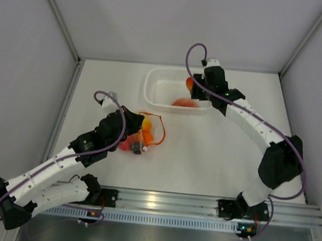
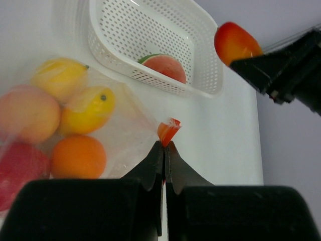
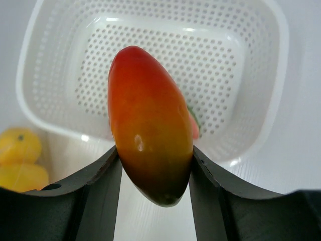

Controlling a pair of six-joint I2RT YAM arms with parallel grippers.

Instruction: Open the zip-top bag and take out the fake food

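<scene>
From above, the left gripper [image 1: 132,130] sits at the bag [image 1: 146,137], which lies on the table [image 1: 215,154] left of centre, near the left arm, with coloured fruit bunched inside and its orange-red zip strip [image 1: 161,131] looping out to the right. A white basket [image 1: 160,79] stands farther back. A pink fruit [image 1: 184,103] lies at its near wall. The right gripper [image 1: 192,83] hangs at the basket's right edge, holding a red-orange fruit [image 1: 189,83]. In the left wrist view, the left jaws are pressed together on a corner of the zip strip [image 2: 168,131]. The clear bag [image 2: 125,125] spreads out to the left, holding two yellow fruits [image 2: 90,108], a peach-coloured one [image 2: 27,113], an orange one [image 2: 77,155] and a red one [image 2: 17,165]. Beyond it stands the basket [image 2: 125,40] with the pink fruit [image 2: 168,68] inside, and the red-orange fruit [image 2: 235,42] hangs at upper right. In the right wrist view, the right gripper [image 3: 154,156] has its jaws partly spread, pinching the red-orange fruit [image 3: 150,120] by its sides, above the basket's [image 3: 235,55] near rim. The yellow fruits [image 3: 19,145] show at far left.
</scene>
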